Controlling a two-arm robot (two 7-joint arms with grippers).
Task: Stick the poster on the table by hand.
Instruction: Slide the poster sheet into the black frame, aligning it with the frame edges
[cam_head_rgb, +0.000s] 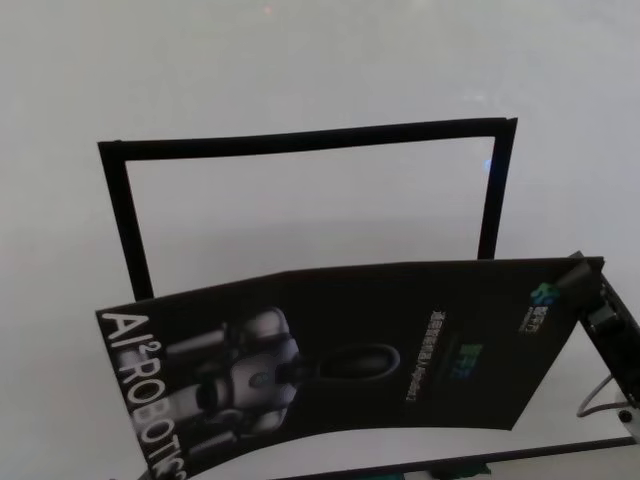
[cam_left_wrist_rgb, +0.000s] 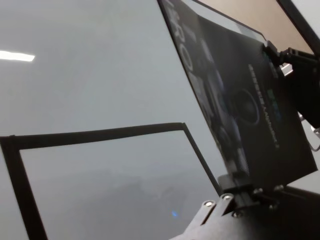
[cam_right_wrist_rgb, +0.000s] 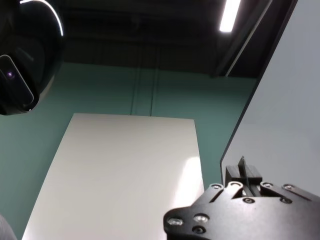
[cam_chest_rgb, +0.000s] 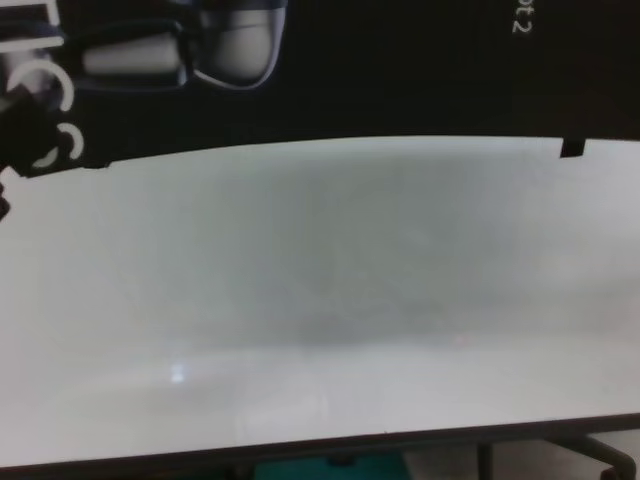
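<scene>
White and bare, the bench (cam_head_rgb: 300, 70) is carrying only a black taped rectangle (cam_head_rgb: 300, 140) — the frame the poster (cam_head_rgb: 400, 340) looks meant for. The poster is hanging in the air above the near part of that frame, bowed and tilted, with its robot picture toward the robot's left. The left hand (cam_left_wrist_rgb: 240, 197) is pinching one corner of the sheet, fingers pressed together on the edge; the right hand (cam_head_rgb: 585, 285) is gripping the opposite corner the same way. To do this step well, I would judge both arms should be lowering together while keeping the sheet taut, lining its edges up with the tape before letting any part touch — a slack middle landing first is likely to trap a wrinkle or skew the sheet.
</scene>
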